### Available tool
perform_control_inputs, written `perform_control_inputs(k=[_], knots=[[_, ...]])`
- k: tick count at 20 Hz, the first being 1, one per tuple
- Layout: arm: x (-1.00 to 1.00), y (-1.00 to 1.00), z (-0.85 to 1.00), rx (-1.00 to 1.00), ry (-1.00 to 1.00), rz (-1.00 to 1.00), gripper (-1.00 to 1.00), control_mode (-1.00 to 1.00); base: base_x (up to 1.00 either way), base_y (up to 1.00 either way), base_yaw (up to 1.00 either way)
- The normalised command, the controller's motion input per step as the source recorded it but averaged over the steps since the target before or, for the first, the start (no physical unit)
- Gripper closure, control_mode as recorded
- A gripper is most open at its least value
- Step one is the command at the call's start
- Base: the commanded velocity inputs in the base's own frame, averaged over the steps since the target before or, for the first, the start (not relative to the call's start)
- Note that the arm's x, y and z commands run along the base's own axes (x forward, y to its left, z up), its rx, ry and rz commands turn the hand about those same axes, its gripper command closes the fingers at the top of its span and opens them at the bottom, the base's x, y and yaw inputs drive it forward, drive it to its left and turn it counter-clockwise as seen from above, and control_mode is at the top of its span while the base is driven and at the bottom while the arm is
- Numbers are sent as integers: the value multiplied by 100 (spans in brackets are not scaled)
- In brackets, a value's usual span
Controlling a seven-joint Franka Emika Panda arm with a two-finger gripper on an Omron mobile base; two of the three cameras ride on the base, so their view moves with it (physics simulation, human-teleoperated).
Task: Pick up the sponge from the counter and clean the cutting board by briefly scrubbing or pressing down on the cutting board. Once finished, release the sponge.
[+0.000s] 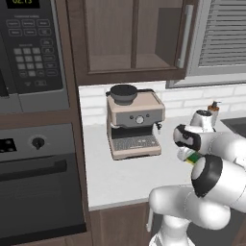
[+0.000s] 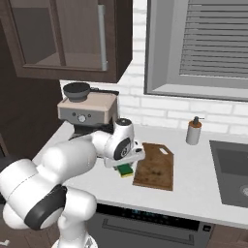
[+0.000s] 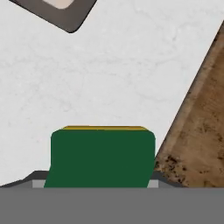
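So the gripper (image 2: 127, 164) is right down on the sponge (image 3: 101, 155), which sits directly under the hand on the counter (image 3: 109, 78). In the hand view the green top fills the space where the fingertips should be, with a thin yellow strip of its base peeking out on the far edge. I can't tell whether the fingers are closed on it or just straddling it, since they're hidden. My guess is the hand came straight down over the middle so it can clamp across the short sides. The sponge's long axis runs up and down the hand view, so crosswise to the way the fingers close. Just beside it, off to one side, is the cutting board (image 2: 155, 166), its near edge almost touching the sponge, handy for a short slide over. Further out behind the gripper stands the espresso machine (image 2: 87, 110), and beyond the board a soap dispenser (image 2: 194, 131).
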Motion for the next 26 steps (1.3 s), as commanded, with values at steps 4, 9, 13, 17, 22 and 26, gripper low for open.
perform_control_inputs(k=[4, 9, 13, 17, 22, 26], knots=[[100, -47, 79, 5, 16, 5, 100, -100, 0, 0, 0], [88, -32, -4, 14, 15, 0, 100, -100, 0, 0, 0], [34, -4, -40, 2, -3, 0, 100, -100, 0, 0, 0], [28, 0, -50, 0, -6, 0, 100, -100, 0, 0, 0], [31, 0, -32, -8, -8, 0, 100, -100, 0, 0, 0], [14, 0, -26, -10, -14, 0, 100, -100, 0, 0, 0]])
